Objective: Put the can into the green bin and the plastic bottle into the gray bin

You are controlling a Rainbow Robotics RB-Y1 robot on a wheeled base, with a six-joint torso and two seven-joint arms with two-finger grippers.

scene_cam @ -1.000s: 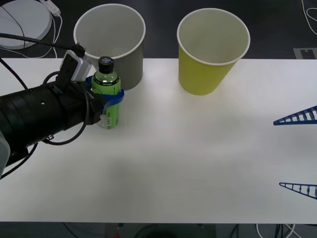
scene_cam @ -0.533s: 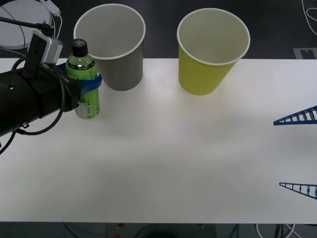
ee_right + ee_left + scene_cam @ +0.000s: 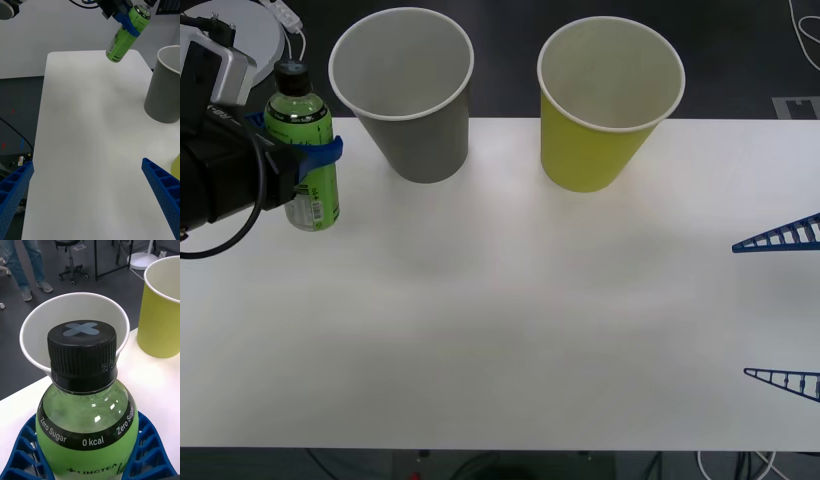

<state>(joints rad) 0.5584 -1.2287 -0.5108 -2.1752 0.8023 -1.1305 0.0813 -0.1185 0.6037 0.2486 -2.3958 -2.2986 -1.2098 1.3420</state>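
One plastic bottle [image 3: 304, 165] hung clamped in the left gripper [image 3: 298, 158], left of the gray bin [image 3: 404, 95]; the right gripper [image 3: 780, 305] sat spread at right.

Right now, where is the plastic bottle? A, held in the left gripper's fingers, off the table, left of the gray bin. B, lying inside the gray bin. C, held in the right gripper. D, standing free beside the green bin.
A: the left gripper has its blue fingers shut around the plastic bottle, which the right wrist view shows tilted and clear of the table, left of the gray bin.
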